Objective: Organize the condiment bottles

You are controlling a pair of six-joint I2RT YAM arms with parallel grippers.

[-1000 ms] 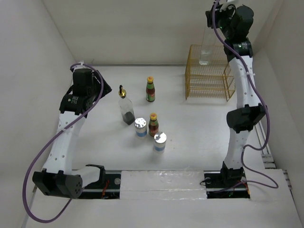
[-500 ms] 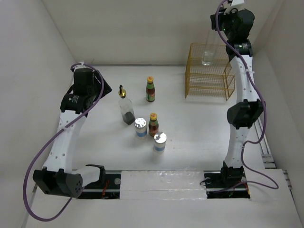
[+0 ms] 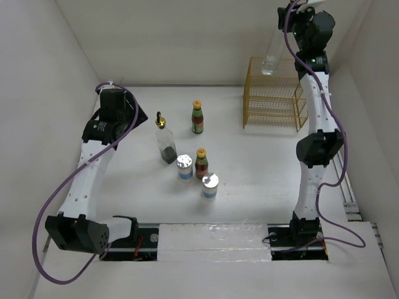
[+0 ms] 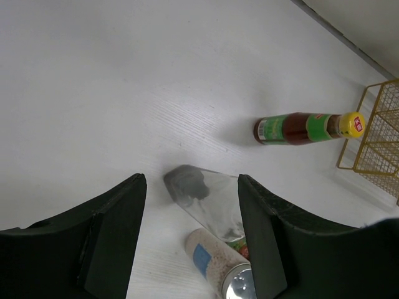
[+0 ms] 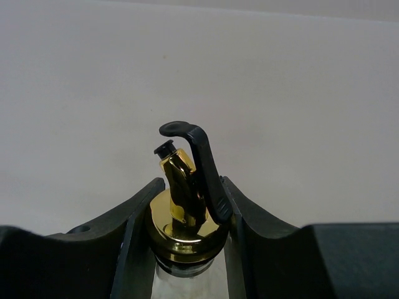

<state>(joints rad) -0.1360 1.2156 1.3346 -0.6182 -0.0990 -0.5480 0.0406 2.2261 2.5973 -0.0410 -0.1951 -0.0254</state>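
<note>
Right tool [image 5: 190,187] grips clear glass bottle [image 3: 270,59] over yellow rack [image 3: 274,103]

No text can be read; print on the green label [image 4: 272,129] of the red-brown sauce bottle [image 4: 299,127] near the yellow wire rack [image 4: 380,143] is blurred.

Item one, left gripper [image 4: 191,182], jaws apart: I log bare table [image 4: 87,87] ahead and off its left finger, free passage. Dead ahead between the fingers stands the dark-bottomed glass bottle [image 4: 202,198]; a white jar [image 4: 212,265] crowds it on the right-finger side. Further ahead to the right, a sauce bottle [image 4: 298,128] stands alone with room all round, then the yellow wire rack [image 4: 374,146]. Item two, right gripper [image 5: 190,187], clamped on the held glass bottle [image 5: 177,221]: I see open air around it; the rack lies below, clearance of the bottle's base not readable.
</note>
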